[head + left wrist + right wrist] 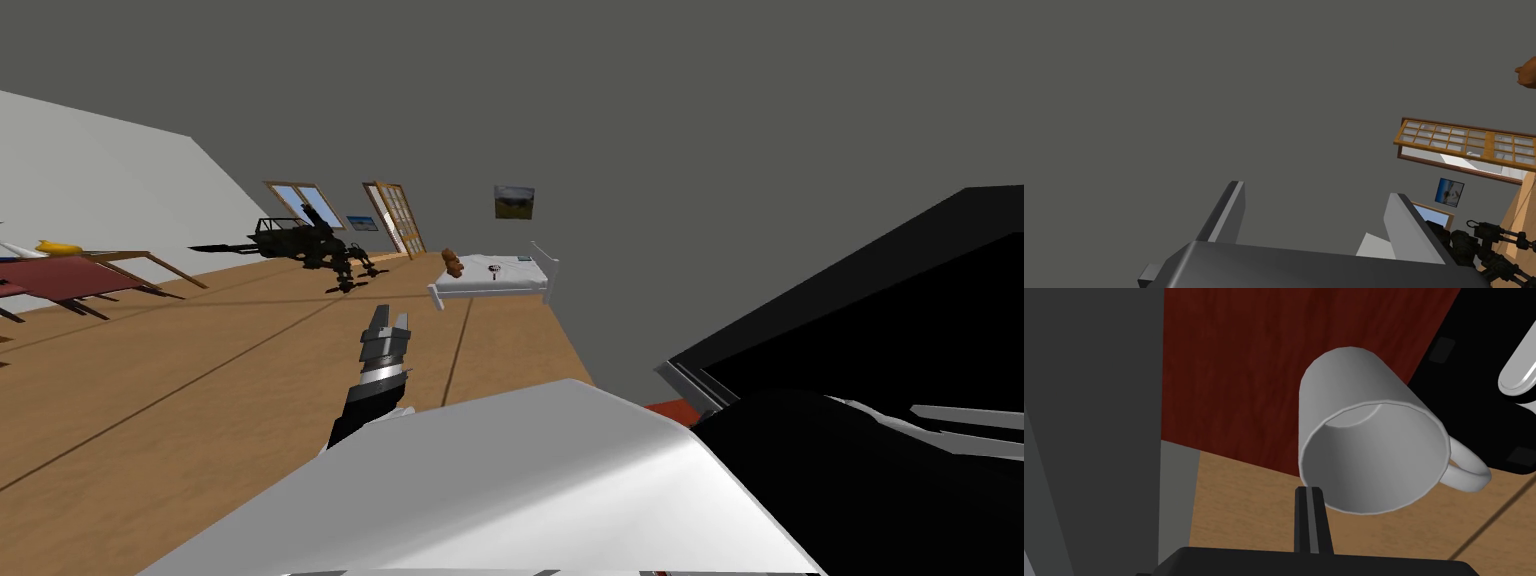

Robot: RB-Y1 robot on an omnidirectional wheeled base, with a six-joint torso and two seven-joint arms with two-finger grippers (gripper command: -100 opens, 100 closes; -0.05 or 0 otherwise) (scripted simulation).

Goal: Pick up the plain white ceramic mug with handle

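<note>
Grey walls [650, 120] meet a wooden floor [200, 380]; a white bed [495, 280] stands by the far wall.

- Light in the head view is flat and even. The grey wall [700, 120] reads as one dull mid-tone, and the white surface in the foreground is the brightest broad area.
- The wide lens tilts the whole room and splays the floor lines toward the corners.
- A black area [900, 320] on the right swallows all detail.
- The mug [1369, 433] carries soft shading, pale on the outer wall and greyer within.
- The red tabletop [1249, 373] is dim, its grain just visible.
- On the left gripper [1316, 189], one finger is lit pale and the other is shaded dark.
- The near foreground of the head view holds the brightest patch.
- Edges are crisp everywhere.
</note>
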